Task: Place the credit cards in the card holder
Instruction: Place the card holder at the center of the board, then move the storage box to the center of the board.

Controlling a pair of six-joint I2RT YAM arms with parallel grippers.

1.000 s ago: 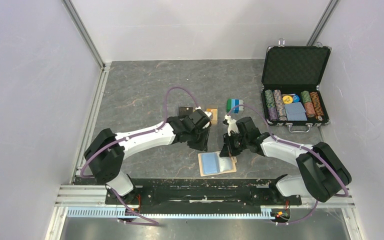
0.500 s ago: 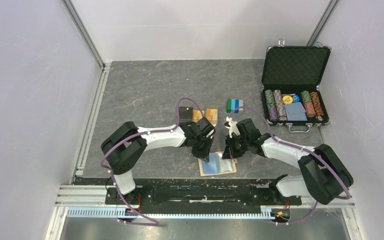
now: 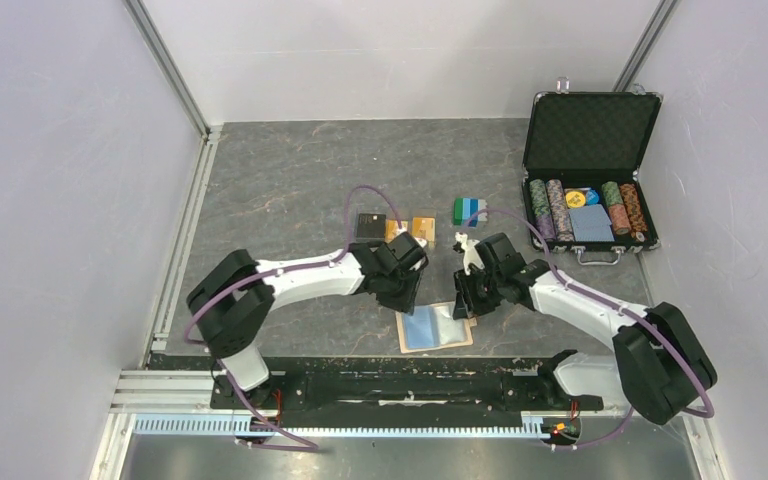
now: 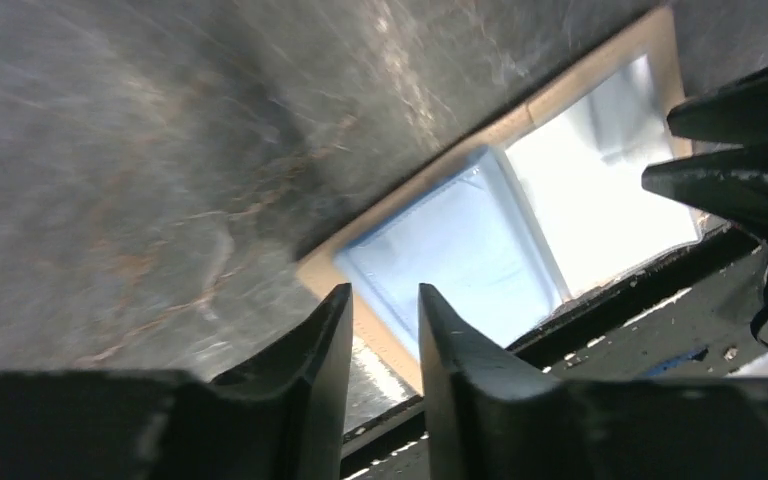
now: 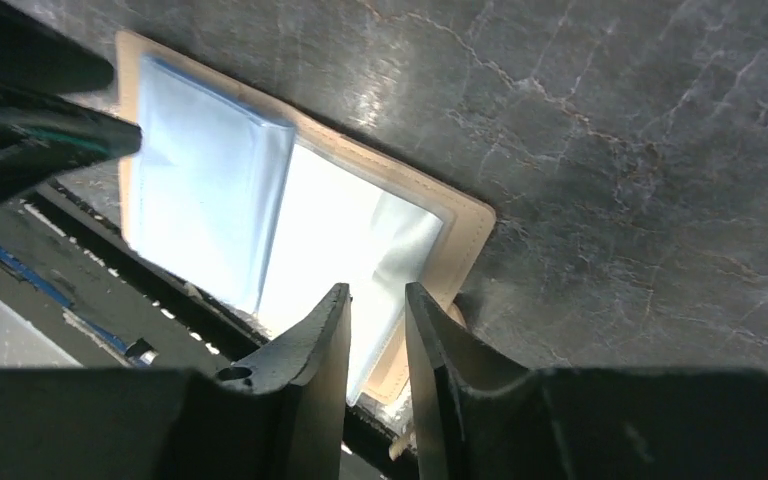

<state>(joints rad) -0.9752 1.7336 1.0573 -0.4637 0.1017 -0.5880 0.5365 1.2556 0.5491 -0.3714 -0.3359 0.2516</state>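
The card holder (image 3: 432, 328) lies open near the front edge, light-blue lining up; it also shows in the left wrist view (image 4: 460, 260) and the right wrist view (image 5: 210, 200). A black card (image 3: 369, 226) and two orange-gold cards (image 3: 396, 231) (image 3: 423, 228) lie in a row behind it. My left gripper (image 3: 408, 300) (image 4: 380, 290) hovers at the holder's left far corner, jaws a narrow gap apart, empty. My right gripper (image 3: 466, 303) (image 5: 375, 287) is over the holder's right edge, jaws a narrow gap apart, nothing seen clamped.
A green-and-blue block stack (image 3: 469, 210) sits behind the right gripper. An open black chip case (image 3: 588, 150) with poker chips stands at the back right. The black base rail (image 3: 410, 375) runs just in front of the holder. Grey walls enclose the table.
My left gripper has moved down at the holder's left far corner, uncovering the middle orange card. My right gripper has shifted slightly right at the holder's edge.
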